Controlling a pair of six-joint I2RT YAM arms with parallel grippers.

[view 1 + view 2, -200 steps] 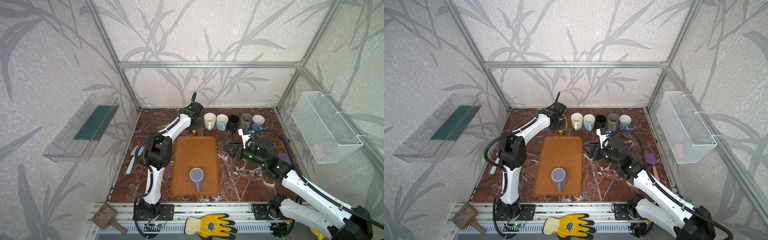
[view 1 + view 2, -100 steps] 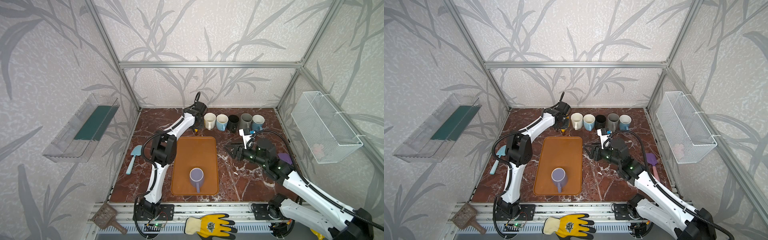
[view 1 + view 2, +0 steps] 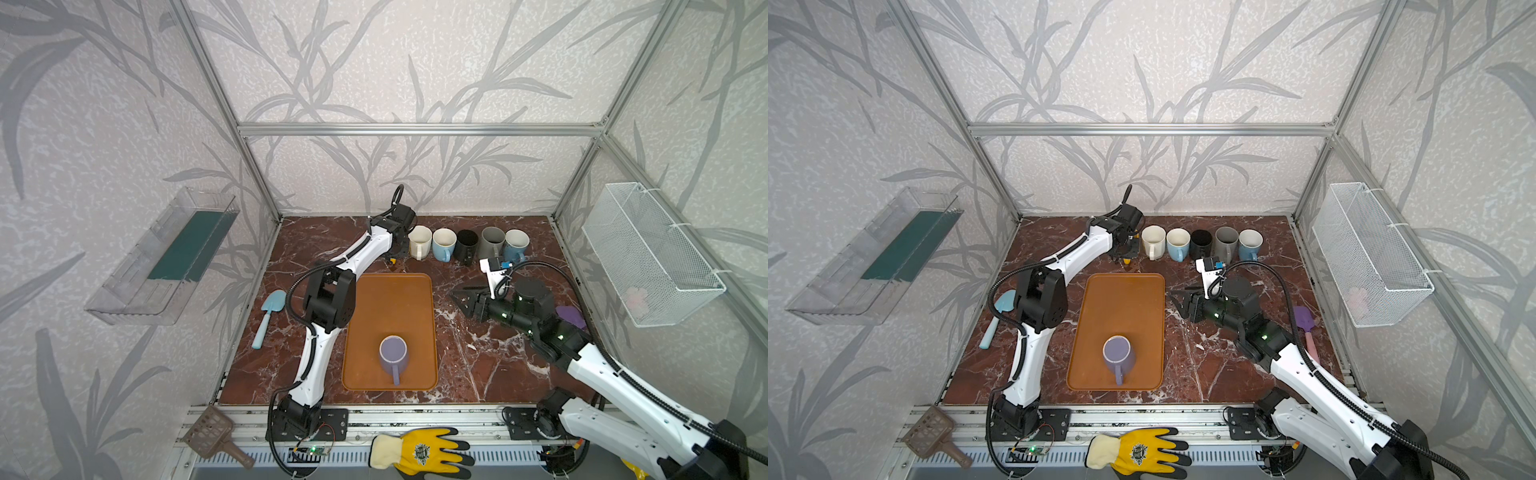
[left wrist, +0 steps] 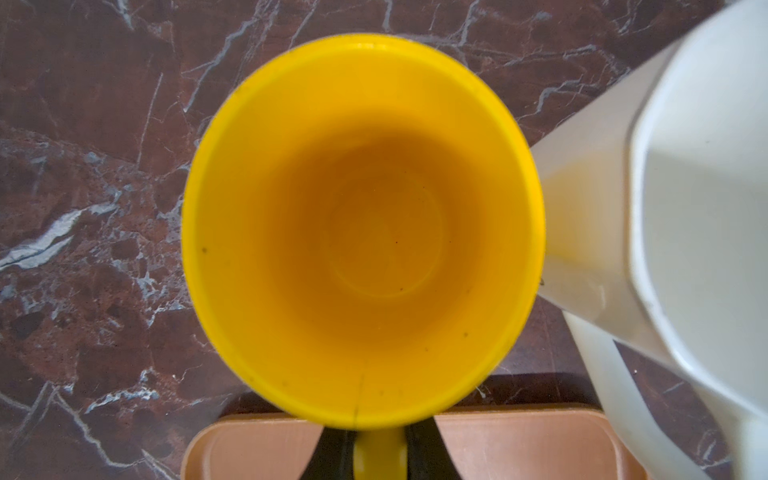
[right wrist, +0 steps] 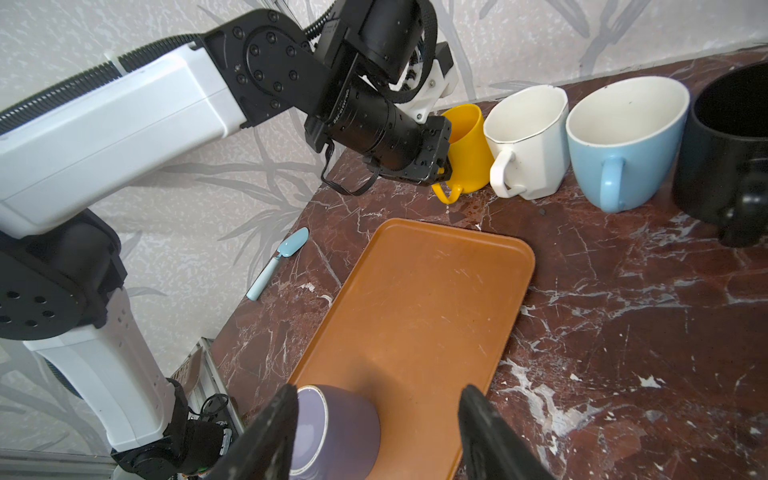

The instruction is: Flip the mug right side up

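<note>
A purple mug stands upside down, base up, near the front of the orange tray. My right gripper is open and empty, raised beside the tray's right edge and pointing across it. At the back, my left gripper is shut on the handle of a yellow mug. That mug is upright, mouth up, right beside a cream mug.
Several upright mugs line the back: cream, blue, black, grey, blue. A teal scoop lies left of the tray and a purple spatula at the right. A wire basket hangs on the right wall.
My left arm has edged right along the back, bringing the yellow mug closer to the cream mug. The right arm and the purple mug have stayed almost still.
</note>
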